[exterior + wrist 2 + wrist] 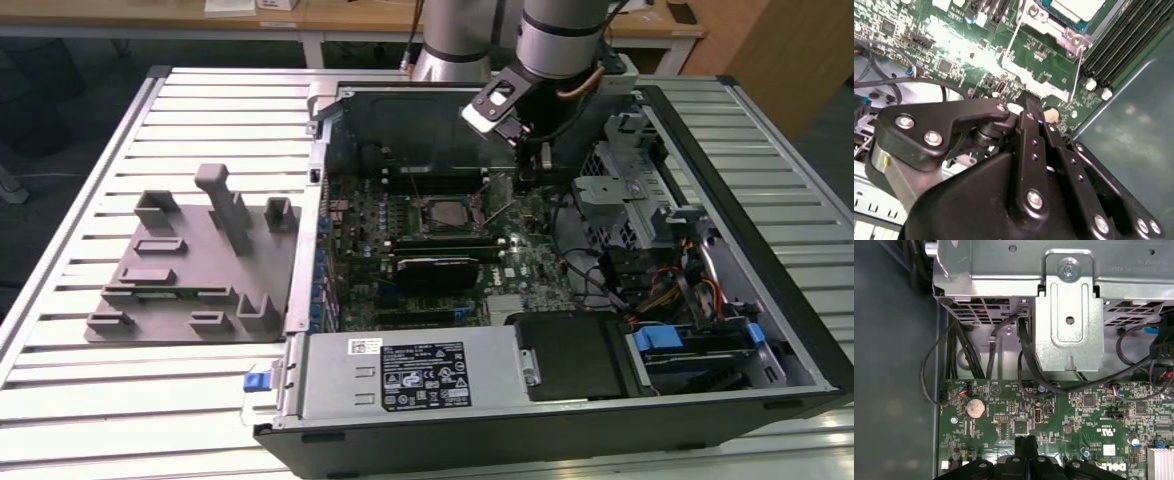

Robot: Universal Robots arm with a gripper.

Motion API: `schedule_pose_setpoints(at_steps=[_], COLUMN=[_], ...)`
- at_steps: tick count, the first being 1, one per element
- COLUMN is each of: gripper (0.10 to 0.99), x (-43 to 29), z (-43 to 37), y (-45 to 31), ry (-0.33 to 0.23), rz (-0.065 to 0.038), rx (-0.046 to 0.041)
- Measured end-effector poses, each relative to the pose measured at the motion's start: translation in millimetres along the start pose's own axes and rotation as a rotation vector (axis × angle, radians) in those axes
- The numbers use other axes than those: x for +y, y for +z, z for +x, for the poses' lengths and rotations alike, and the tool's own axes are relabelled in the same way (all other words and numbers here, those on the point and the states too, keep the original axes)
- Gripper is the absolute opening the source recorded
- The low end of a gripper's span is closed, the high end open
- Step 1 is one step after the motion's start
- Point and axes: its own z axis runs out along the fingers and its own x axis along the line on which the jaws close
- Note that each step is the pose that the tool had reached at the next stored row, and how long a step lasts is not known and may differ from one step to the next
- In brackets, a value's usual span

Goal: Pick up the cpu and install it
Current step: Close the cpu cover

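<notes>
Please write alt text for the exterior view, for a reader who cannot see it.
A robot arm's pincer hangs, shut, inside an open computer case, over the motherboard beside the socket holding the cpu. A grey fixture block lies at the exterior view's left.

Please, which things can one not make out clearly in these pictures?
- cpu: second wrist view, cut off by the picture's edge; exterior view, too small to tell if seated.
- pincer: exterior view, tip dark against the motherboard; contact unclear.
- motherboard: second wrist view, largely hidden by the pincer's body.
</notes>
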Motion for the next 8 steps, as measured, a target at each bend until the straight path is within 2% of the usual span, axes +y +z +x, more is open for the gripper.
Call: schedule_pose_setpoints(at_steps=[3, 8], gripper=[0.106, 0.106], x=[-0.7, -13.7], z=[0.0, -0.1], y=[4.1, 3.5], ry=[0.0, 0.001], rz=[0.0, -0.001], rx=[-0.0001, 0.0005])
